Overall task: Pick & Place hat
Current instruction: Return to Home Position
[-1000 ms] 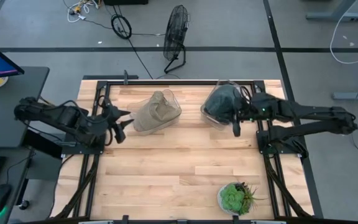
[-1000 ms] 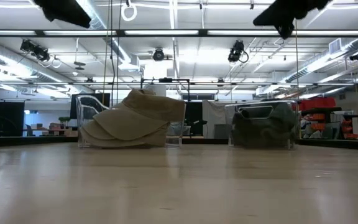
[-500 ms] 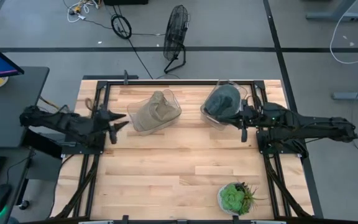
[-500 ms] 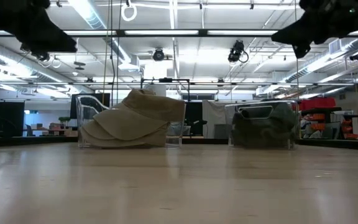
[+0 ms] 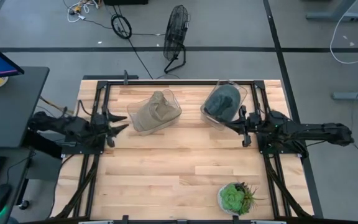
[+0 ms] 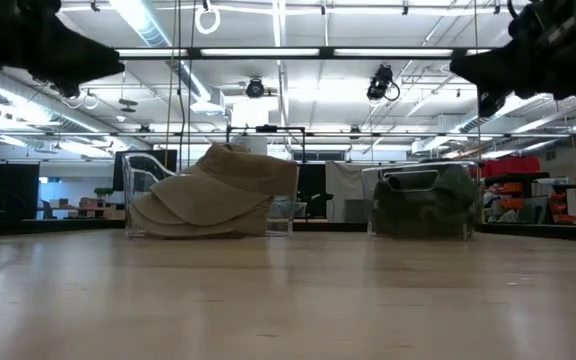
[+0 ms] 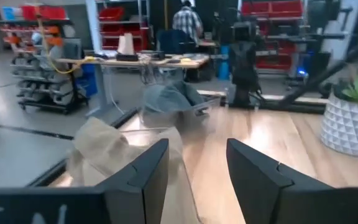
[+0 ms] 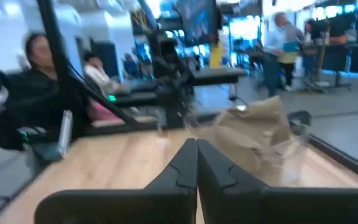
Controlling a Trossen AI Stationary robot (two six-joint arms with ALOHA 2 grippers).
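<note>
A tan hat (image 5: 156,112) sits in a clear bin near the far edge, its brim spilling over the bin's near side (image 6: 213,195); the left wrist view shows it too (image 7: 104,155). A dark green hat (image 5: 222,101) lies inside a second clear bin (image 6: 423,200) to its right. My left gripper (image 5: 114,127) hovers open at the table's left edge, left of the tan hat (image 7: 197,165). My right gripper (image 5: 245,129) hovers shut just near-right of the green hat's bin (image 8: 196,163). Neither gripper touches anything.
A potted green plant (image 5: 235,198) in a white pot stands at the near right of the table (image 7: 350,118). Bare wood lies across the table's middle and near left. People and shelving show in the room beyond the table.
Both arms have drawn back and come down lower. The left gripper has slid toward the table's left edge, away from the tan hat, staying open. The right gripper has moved from beside the green hat's bin toward the right and near side. Both hats lie unmoved.
</note>
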